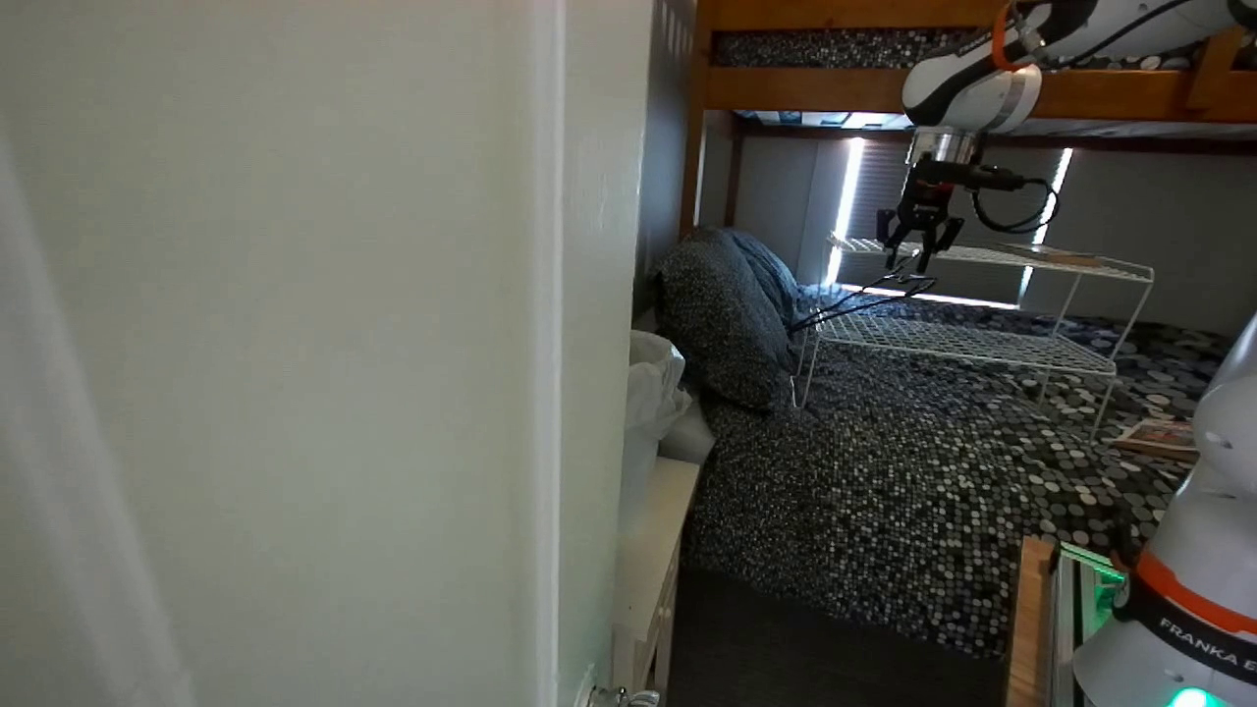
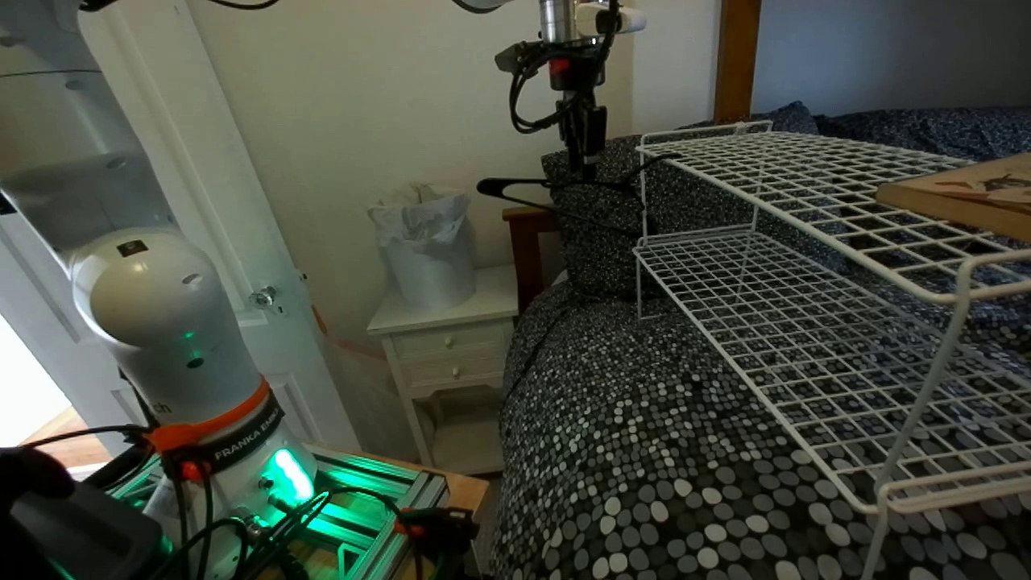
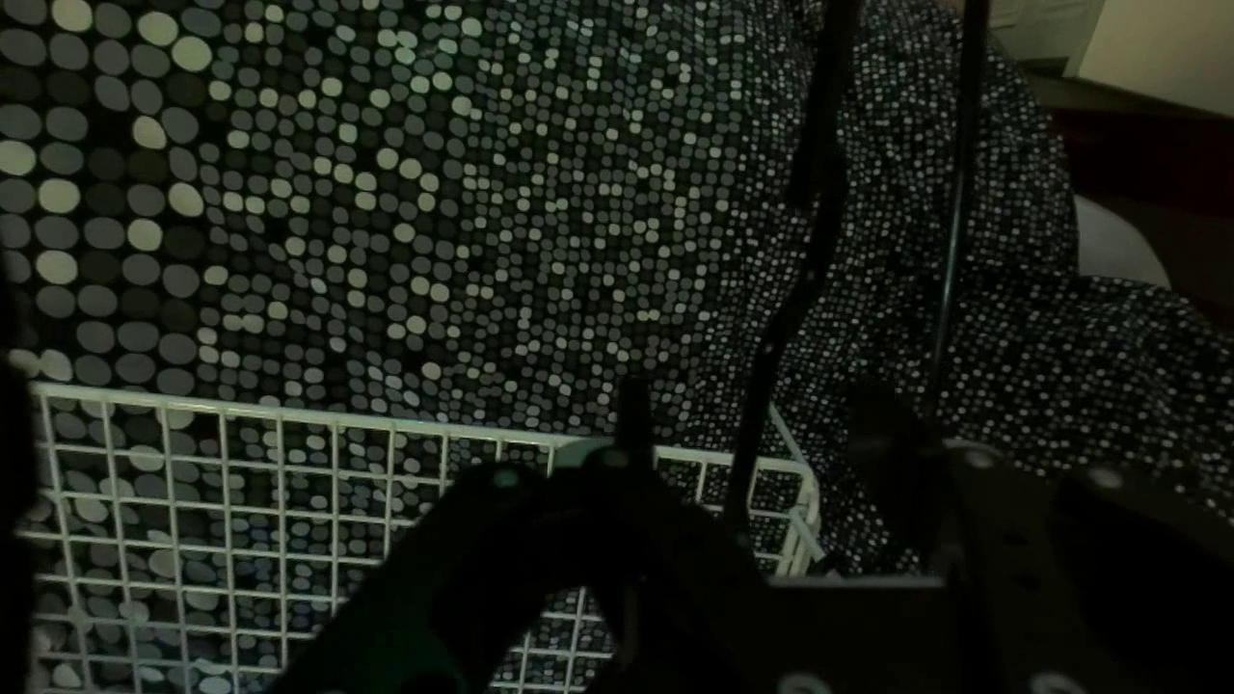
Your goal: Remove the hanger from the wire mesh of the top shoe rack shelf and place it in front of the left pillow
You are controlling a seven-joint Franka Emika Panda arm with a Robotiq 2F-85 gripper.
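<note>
The black hanger (image 2: pixel 515 187) (image 1: pixel 854 302) hangs tilted at the corner of the white wire mesh of the top shelf (image 2: pixel 813 173); its far end reaches the mesh edge. In an exterior view it slants down toward the pillows. My gripper (image 1: pixel 908 263) is open, pointing down, its fingertips just above or beside the hanger; contact is unclear. In the wrist view, a dark hanger bar (image 3: pixel 771 337) passes between the fingers (image 3: pixel 762 414) and another runs behind the right fingertip. The left pillow, dark and finely speckled (image 1: pixel 722 324), leans at the bed's head; it also shows in an exterior view (image 2: pixel 596 254).
The rack's lower shelf (image 2: pixel 805 338) stands below on the dotted bedspread (image 1: pixel 884 471). A book (image 2: pixel 966 189) lies on the top shelf. A second, bluish pillow (image 1: pixel 771 275) is behind. A lined bin (image 2: pixel 427 250) stands on a white nightstand (image 2: pixel 443 322). The bunk rail (image 1: pixel 835 90) is overhead.
</note>
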